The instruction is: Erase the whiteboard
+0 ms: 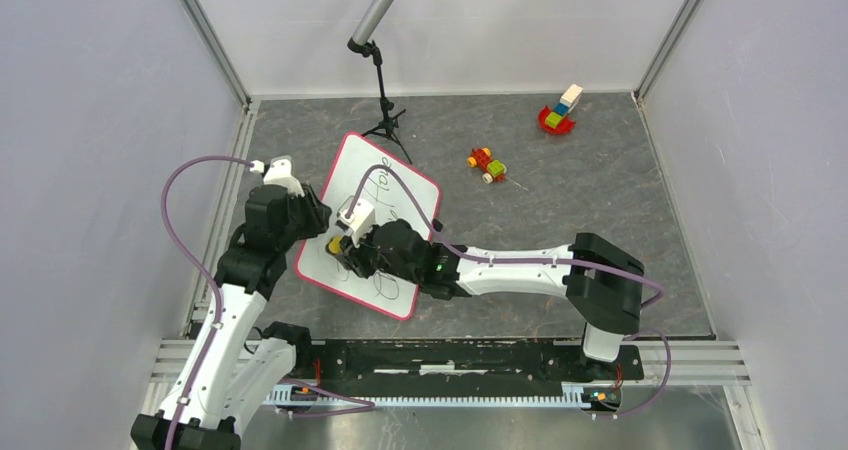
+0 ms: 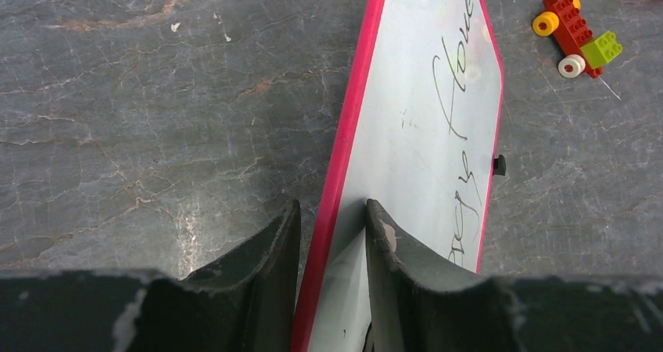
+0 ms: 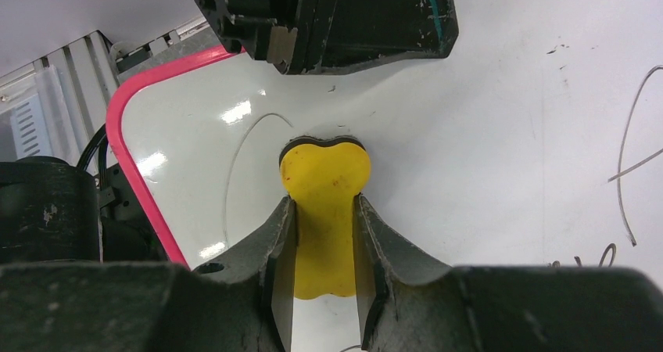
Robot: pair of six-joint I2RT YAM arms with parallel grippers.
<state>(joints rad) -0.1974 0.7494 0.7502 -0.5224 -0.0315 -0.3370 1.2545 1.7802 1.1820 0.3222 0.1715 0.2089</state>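
Note:
The whiteboard (image 1: 362, 162) is held up at a tilt over the dark table, white with a red-pink rim and black handwriting (image 1: 385, 185). My left gripper (image 1: 318, 218) is shut on its left edge; in the left wrist view (image 2: 332, 207) one finger is outside the rim and one is on the white face of the whiteboard (image 2: 422, 117). My right gripper (image 1: 345, 252) is shut on a yellow eraser (image 1: 335, 242) and holds it on the board near the lower left corner. In the right wrist view the eraser (image 3: 324, 172) sits between the fingers of this gripper (image 3: 324, 203), against the whiteboard (image 3: 485, 117).
A microphone tripod (image 1: 385, 120) stands just behind the board. A small brick toy car (image 1: 487, 163) lies to the board's right, also in the left wrist view (image 2: 577, 35). A red toy boat with blocks (image 1: 560, 113) sits at the back right. Metal rails border the table.

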